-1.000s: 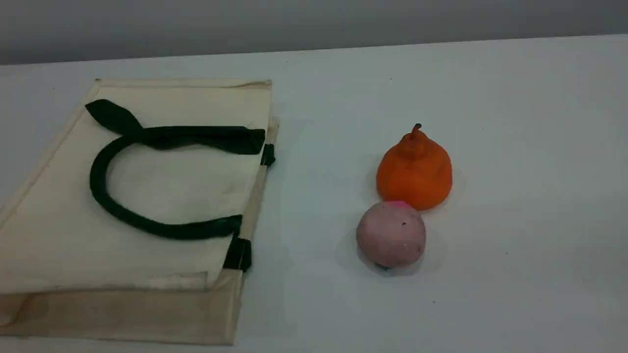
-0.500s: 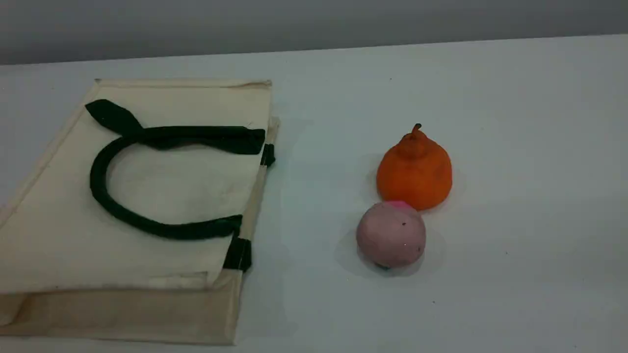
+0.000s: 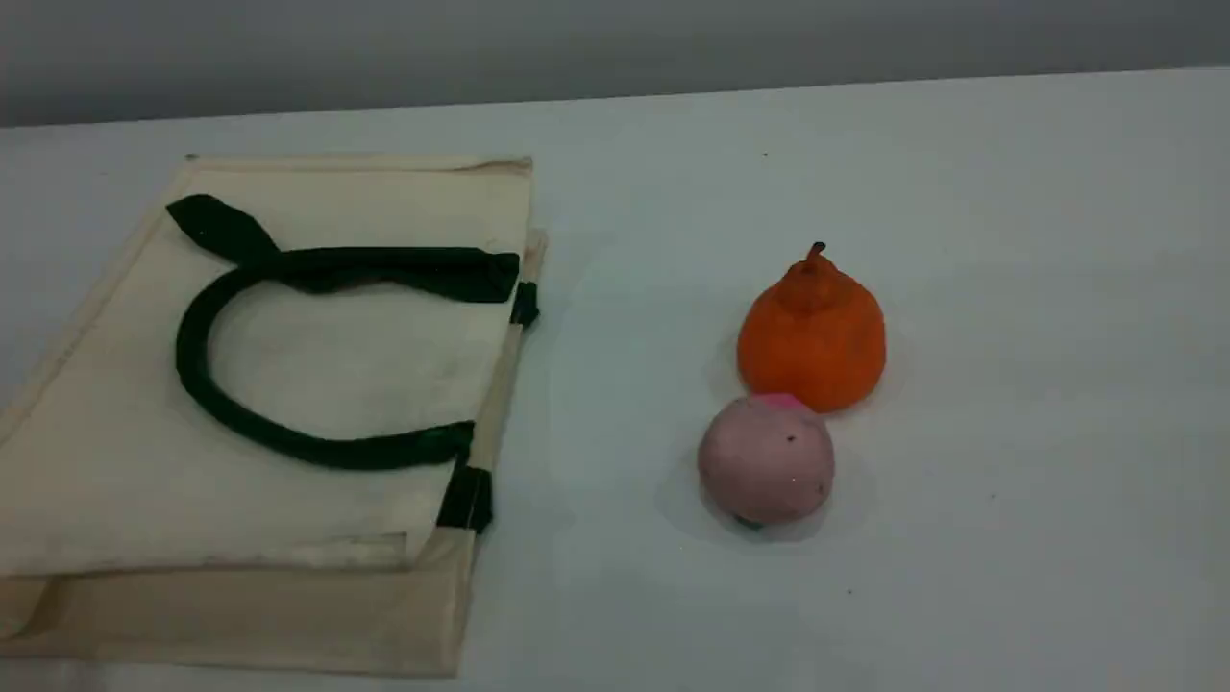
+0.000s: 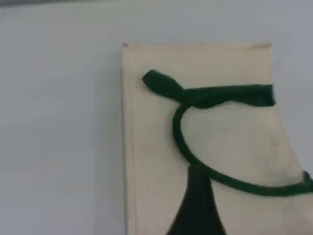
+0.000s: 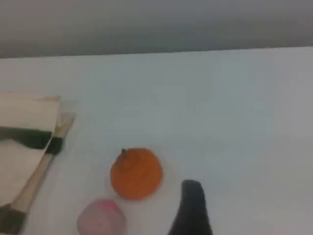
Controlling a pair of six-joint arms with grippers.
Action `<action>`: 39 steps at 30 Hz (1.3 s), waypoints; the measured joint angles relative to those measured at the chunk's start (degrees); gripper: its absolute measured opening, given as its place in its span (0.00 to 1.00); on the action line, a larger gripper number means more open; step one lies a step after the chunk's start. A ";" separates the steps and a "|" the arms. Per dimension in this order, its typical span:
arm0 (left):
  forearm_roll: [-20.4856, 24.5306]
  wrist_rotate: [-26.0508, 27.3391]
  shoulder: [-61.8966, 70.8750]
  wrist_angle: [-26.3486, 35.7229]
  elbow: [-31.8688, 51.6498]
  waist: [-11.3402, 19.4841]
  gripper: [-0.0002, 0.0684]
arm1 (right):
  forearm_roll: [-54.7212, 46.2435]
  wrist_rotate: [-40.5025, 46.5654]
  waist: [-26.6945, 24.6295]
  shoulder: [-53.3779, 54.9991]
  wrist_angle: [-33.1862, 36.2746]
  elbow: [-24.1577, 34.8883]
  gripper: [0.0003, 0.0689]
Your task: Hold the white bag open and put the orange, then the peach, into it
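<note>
I see white bag (image 3: 336, 375) lying flat at left of matte white table (image 3: 1009, 288), handle-side edge facing fruits, wide bare gap between. Cream canvas, dark green strap handle (image 3: 192, 370) looped on top. Knobbly orange (image 3: 812, 336) sits just behind dusty-pink peach (image 3: 766, 461). Left gripper (image 4: 198, 210) high and short of bag and right gripper (image 5: 191, 208) high and well away from orange both spread wide, holding nothing.

White table (image 3: 1009, 240), grey wall (image 3: 615, 38) (plain, dim)
</note>
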 joint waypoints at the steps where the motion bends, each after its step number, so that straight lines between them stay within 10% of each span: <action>1: 0.00 -0.11 3.21 -1.73 0.00 0.00 0.74 | 1.36 -1.07 0.00 2.67 -1.71 0.00 0.75; 16: -0.07 -6.26 44.32 -20.40 -4.25 0.00 0.74 | 26.61 -24.06 0.00 31.52 -11.78 0.00 0.75; 39: -0.23 -6.09 70.76 -26.66 -10.87 -4.01 0.74 | 31.97 -28.89 0.00 32.21 -13.57 0.00 0.75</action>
